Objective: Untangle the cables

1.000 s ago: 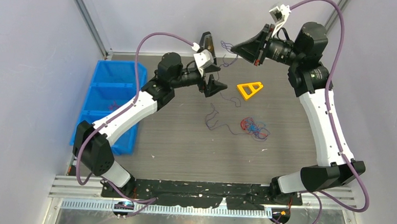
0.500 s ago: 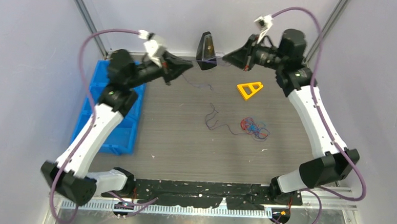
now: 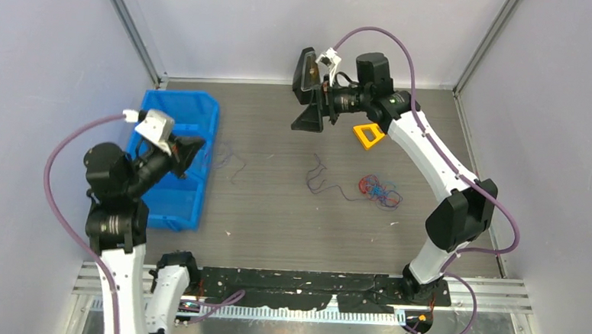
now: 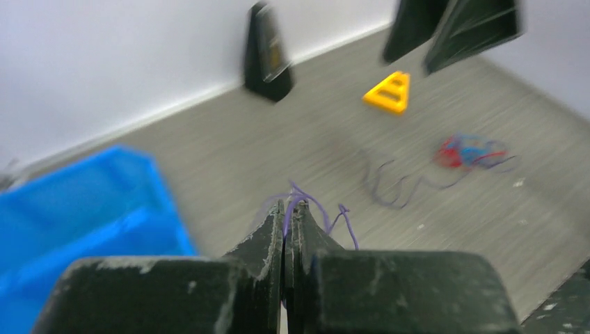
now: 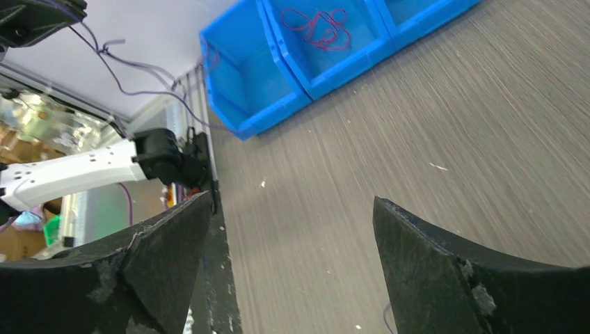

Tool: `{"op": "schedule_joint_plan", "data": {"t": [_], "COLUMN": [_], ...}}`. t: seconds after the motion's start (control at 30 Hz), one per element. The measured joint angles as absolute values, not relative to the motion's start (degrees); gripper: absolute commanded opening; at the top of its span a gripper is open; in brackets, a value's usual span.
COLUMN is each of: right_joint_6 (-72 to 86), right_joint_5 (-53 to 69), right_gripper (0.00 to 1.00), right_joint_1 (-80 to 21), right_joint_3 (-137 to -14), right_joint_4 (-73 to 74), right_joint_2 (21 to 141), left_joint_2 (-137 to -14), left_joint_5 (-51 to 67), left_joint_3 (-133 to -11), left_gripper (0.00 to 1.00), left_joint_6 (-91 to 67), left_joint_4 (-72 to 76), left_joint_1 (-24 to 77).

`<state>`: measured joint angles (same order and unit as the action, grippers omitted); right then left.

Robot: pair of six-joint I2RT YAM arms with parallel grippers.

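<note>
Your left jaws are clenched on one purple cable. The strand is pinched between the tips and loops out beyond them. In the top view these jaws hang over the right rim of the blue bin, which sits at the left edge of the worktop, and the held strand trails off just right of the bin. You cannot tell whether its free end touches the worktop.

Your right jaws are released, spread wide with nothing between them. They are up by the far edge, near a black wedge-shaped object and the yellow triangle.

The rest of the cables lie near the middle of the worktop. A red and blue tangle sits right of centre. A loose purple strand curls just left of it, running up to the tangle. The right wrist view shows a red cable lying in one of the bin's compartments.
</note>
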<state>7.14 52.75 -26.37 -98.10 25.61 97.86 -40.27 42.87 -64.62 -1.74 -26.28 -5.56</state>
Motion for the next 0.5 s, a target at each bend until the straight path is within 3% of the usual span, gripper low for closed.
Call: {"op": "schedule_joint_plan", "data": {"t": [0.2, 0.43, 0.5], "right_joint_6": [-1.7, -8.4, -10.1], "right_joint_5": [51.3, 48.9, 48.1], "right_gripper": [0.93, 0.93, 0.92], "right_joint_1": [-25.8, -25.7, -25.5], "right_joint_3": [-98.0, -95.4, -95.4], "right_joint_4": [33.0, 39.4, 40.8], "right_joint_2": [97.7, 96.6, 96.5], "left_joint_2": [-30.9, -35.9, -38.2], "left_joint_5": [31.3, 20.0, 18.7], "left_joint_3": [-60.6, -55.4, -54.1], "left_gripper": [0.00, 0.00, 0.27], "left_joint_6": [11.8, 23.6, 26.4], "left_joint_4": [-42.9, -49.0, -49.2], "left_joint_1": [-14.9, -23.4, -26.3]}}
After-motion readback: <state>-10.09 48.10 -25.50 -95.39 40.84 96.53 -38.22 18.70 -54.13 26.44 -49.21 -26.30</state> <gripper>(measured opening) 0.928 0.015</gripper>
